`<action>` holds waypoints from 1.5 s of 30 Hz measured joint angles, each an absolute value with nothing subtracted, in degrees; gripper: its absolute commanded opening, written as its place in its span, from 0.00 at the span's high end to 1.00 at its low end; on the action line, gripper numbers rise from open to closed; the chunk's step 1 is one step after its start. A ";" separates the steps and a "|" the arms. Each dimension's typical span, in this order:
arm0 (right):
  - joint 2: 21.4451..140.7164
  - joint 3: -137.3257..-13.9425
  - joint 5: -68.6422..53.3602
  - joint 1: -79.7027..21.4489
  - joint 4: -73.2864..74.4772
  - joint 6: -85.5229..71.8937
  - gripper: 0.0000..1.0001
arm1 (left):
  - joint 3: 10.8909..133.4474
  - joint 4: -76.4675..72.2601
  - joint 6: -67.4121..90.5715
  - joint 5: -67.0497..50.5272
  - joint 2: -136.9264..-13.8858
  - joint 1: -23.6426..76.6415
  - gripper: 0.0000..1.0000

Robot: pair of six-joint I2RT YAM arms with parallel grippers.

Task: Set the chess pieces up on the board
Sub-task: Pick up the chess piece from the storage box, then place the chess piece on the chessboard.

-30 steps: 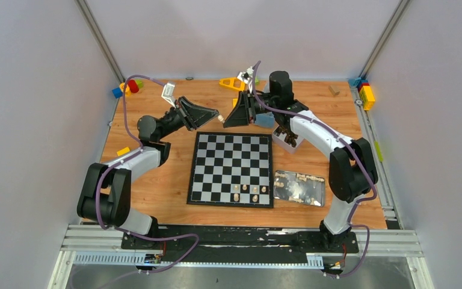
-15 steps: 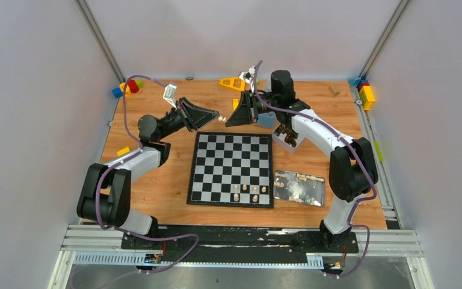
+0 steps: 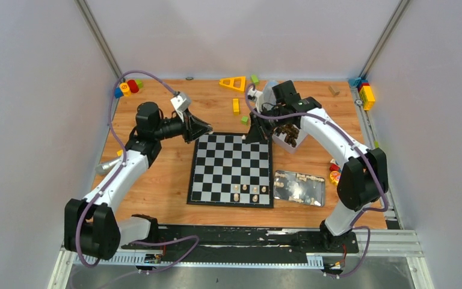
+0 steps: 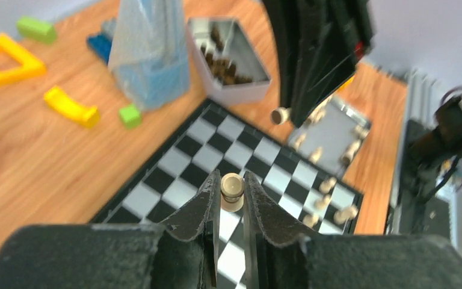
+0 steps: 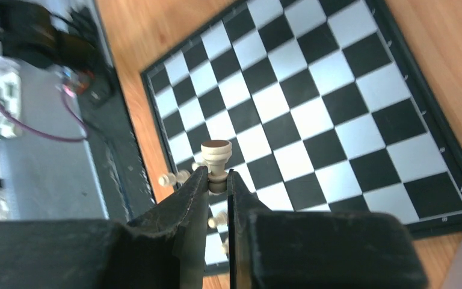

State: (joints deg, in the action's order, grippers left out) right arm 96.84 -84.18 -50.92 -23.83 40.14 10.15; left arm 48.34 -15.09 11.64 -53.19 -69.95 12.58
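On the wooden surface (image 3: 156, 180) the board (image 3: 231, 169) lies flat, with a few chess pieces (image 3: 255, 189) on its near rows. The left arm (image 3: 126, 168) and right arm (image 3: 331, 135) have swung in to its far edge. The left jaws grip a cream piece (image 4: 231, 189) and the right jaws a second cream piece (image 5: 216, 158), so two placements look close. No writing is legible.

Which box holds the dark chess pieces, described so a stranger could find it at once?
Start at the black-and-white chessboard in the middle of the wooden table. Just off its far right corner sits a small white box. Unlike the flat shiny tray of pale pieces by the near right corner, it is deeper and full of dark brown pieces.
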 measured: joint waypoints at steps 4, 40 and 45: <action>96.88 -86.19 -38.70 -30.59 51.66 18.68 0.99 | 48.38 0.05 -0.10 -50.54 -67.16 10.68 1.00; 134.91 -120.57 8.21 -66.70 86.96 42.39 0.89 | 51.70 25.10 -10.28 -39.59 -57.49 -14.72 1.00; 135.48 -121.05 9.87 -67.07 87.15 42.78 0.87 | 51.70 25.12 -10.31 -40.14 -57.49 -14.74 1.00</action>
State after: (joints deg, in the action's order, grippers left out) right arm 135.48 -121.05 9.87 -67.07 87.15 42.78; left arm 51.70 25.12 -10.31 -40.14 -57.49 -14.74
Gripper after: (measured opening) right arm 0.148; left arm 0.228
